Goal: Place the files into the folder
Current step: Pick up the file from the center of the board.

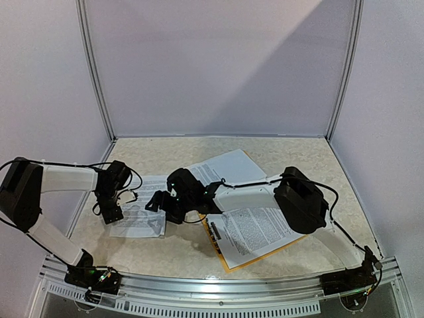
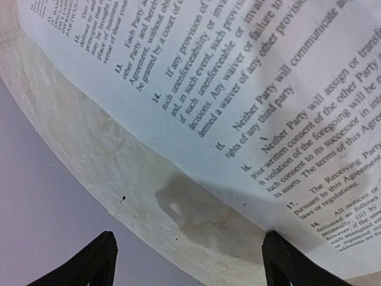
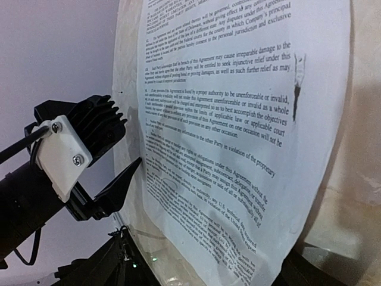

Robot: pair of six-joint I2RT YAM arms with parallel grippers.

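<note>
Loose white printed paper sheet (image 1: 140, 215) lies flat near left-front of beige mottled worktop (image 1: 291, 149). 2nd sheet (image 1: 255, 232) sits on flat orange-yellow plastic folder (image 1: 245, 263) at right-front; 3rd (image 1: 228, 165) further back, mid-worktop.

Step, my read: picking up the left sheet. Left tool (image 1: 111, 213) at its left edge, fingers wide, empty. Right tool (image 1: 158, 204) over its right side, also wide, nothing held.

Next needs a fingertip under the thin edge w/o creasing, then carry to folder.

files (image 1: 138, 215): thin matt paper | folder (image 1: 228, 266): smooth orange-yellow plastic | table (image 1: 291, 159): mottled matt beige top
</note>
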